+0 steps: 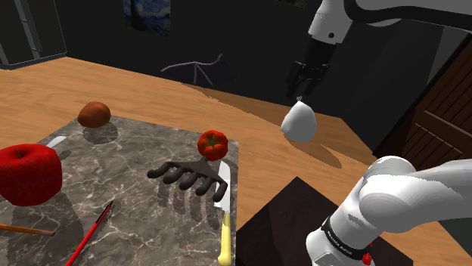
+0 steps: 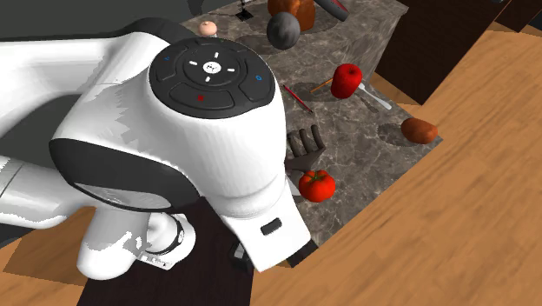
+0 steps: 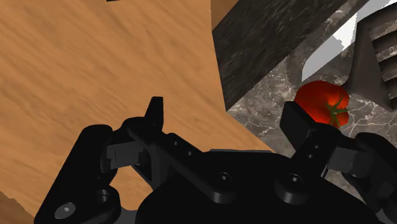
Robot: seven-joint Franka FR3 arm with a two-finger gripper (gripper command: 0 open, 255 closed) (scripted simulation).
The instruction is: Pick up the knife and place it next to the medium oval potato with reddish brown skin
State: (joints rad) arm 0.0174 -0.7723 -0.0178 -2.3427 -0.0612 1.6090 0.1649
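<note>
Black two-finger gripper point(image 3: 226, 116) spread, empty, above wooden tabletop point(image 1: 249, 121). Yellow-handled silver knife point(image 1: 225, 223) lies toward shoulder view's lower left of it, on grey marble slab point(image 1: 136, 189), long axis along slab's near edge. Reddish-brown oval potato point(image 1: 94, 113) at slab's far corner.

veined marble slab point(image 1: 136, 155) on wood-grain surface point(image 1: 261, 128) — tomato point(image 1: 212, 143) smooth and shiny, end effector point(image 1: 302, 94) matt black.

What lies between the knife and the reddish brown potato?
In the shoulder view, a dark brown rake-like tool lies on the marble slab between the yellow-handled knife and the potato; otherwise that stretch is bare slab.
</note>
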